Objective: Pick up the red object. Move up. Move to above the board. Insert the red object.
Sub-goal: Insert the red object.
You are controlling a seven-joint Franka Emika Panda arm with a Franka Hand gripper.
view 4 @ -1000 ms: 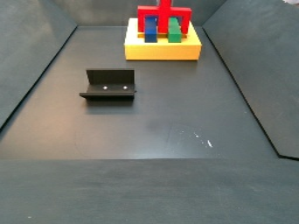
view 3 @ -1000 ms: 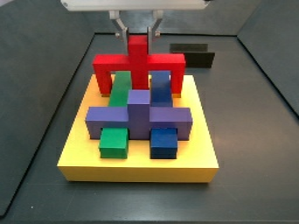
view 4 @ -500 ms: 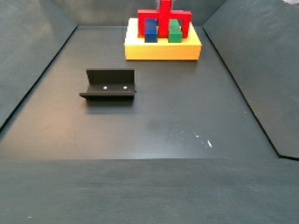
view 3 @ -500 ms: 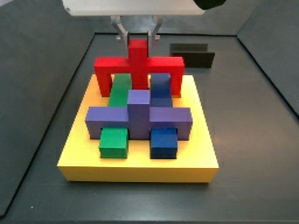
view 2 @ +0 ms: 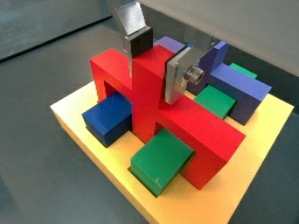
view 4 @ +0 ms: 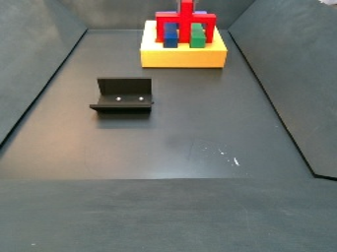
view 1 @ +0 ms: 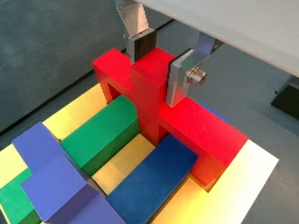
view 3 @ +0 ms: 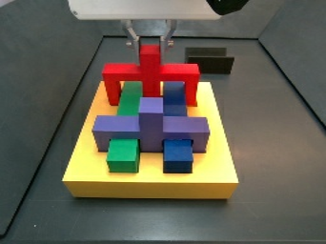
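The red object (view 3: 152,69) is a bridge-shaped piece with an upright post. It stands on the yellow board (view 3: 152,181), its outer legs down outside the green and blue blocks. It shows in both wrist views (view 1: 176,114) (view 2: 140,87) and in the side view (view 4: 186,20). My gripper (view 3: 151,40) is right above it, and the fingers (view 1: 181,79) straddle the top of the post. The jaws are closed on the post, so the gripper (view 1: 159,74) (view 2: 156,74) holds the red object.
A purple cross-shaped block (view 3: 152,126) sits mid-board, with green (view 3: 124,154) and blue (view 3: 178,155) blocks in front of it. The fixture (view 4: 122,95) stands on the dark floor away from the board. Sloped grey walls enclose the floor.
The red object has sunk a little lower onto the board. The fingers have stayed on the post and the gripper has moved down slightly.
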